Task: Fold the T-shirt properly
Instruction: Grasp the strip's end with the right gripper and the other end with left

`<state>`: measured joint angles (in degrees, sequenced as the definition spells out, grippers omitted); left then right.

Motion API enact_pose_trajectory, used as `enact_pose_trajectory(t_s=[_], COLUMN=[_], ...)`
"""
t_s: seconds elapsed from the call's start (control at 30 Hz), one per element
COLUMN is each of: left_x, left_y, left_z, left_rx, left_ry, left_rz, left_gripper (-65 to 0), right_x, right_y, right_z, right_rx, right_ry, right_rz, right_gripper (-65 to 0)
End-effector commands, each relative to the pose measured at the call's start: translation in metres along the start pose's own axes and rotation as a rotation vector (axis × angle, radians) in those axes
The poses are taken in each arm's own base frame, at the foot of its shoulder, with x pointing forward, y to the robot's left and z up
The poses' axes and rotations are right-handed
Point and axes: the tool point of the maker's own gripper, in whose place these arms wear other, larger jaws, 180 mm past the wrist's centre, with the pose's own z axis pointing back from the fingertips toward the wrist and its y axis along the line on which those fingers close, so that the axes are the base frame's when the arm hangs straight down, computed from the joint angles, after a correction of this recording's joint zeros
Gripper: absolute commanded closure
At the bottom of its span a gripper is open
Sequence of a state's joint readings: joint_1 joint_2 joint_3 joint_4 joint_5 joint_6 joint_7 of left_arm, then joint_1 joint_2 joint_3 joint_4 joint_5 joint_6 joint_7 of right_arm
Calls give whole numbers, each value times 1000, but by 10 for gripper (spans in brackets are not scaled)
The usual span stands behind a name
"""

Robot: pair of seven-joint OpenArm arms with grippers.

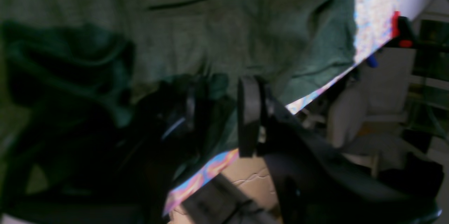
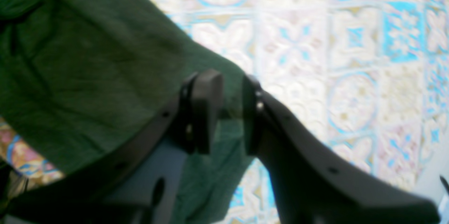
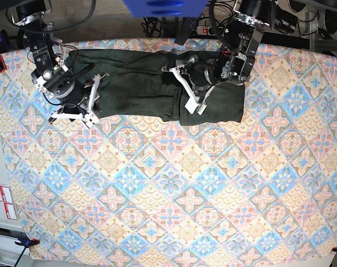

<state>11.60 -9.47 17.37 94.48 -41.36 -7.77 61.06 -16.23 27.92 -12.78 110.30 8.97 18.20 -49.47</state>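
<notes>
- T-shirt (image 3: 152, 83): dark olive-green, spread along the far edge of the patterned surface (image 3: 174, 189), one end folded over into a thicker block under the left arm.
- Right pincer (image 2: 231, 112): part open over the T-shirt cloth; fabric beyond the two dark pads, no clear hold visible, green edge below them, surface showing beyond.
- Left pincer (image 1: 217, 115): pads narrowly apart with dark cloth bunched between them; view blurred and shadowed, cannot tell whether cloth is gripped.
- Base view: right pincer (image 3: 88, 105) at the garment's near hem, left pincer (image 3: 193, 103) over the folded block.
- Red-and-black clamp (image 1: 400, 31) on the surface edge, well apart from the garment.
</notes>
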Motion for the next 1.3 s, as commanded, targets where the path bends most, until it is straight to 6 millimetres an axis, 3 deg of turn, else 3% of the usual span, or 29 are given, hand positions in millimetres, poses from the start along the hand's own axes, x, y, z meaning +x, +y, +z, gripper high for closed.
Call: enact_pose_trajectory(t_s=[0.0, 0.07, 0.2, 0.3, 0.47, 0.73, 0.97, 1.27], left_x=[14, 20, 32, 36, 39, 39, 39, 39], left_y=[-6, -7, 15, 43, 69, 76, 76, 76], left_z=[12, 26, 60, 80, 99, 104, 104, 104], left_rx=[-19, -17, 45, 115, 185, 204, 206, 207], left_ry=[-48, -78, -154, -193, -226, -223, -223, -225], left_rz=[-36, -68, -64, -21, 13, 6, 4, 4], left_gripper=[-141, -141, -141, -141, -142, -142, -142, -142], right_x=[0, -9, -28, -42, -58, -76, -67, -102], right_y=[-10, -18, -27, -32, -37, -41, -46, -58], right_z=[5, 7, 7, 4, 0, -3, -6, -4], right_rx=[-27, -46, -67, -74, -49, 73, 139, 154], right_ry=[-10, 21, 99, 138, 158, 102, 85, 121], right_rz=[1, -17, -46, -67, -176, -539, -461, -497], right_gripper=[-143, -144, -154, -194, -294, -430, -442, -442])
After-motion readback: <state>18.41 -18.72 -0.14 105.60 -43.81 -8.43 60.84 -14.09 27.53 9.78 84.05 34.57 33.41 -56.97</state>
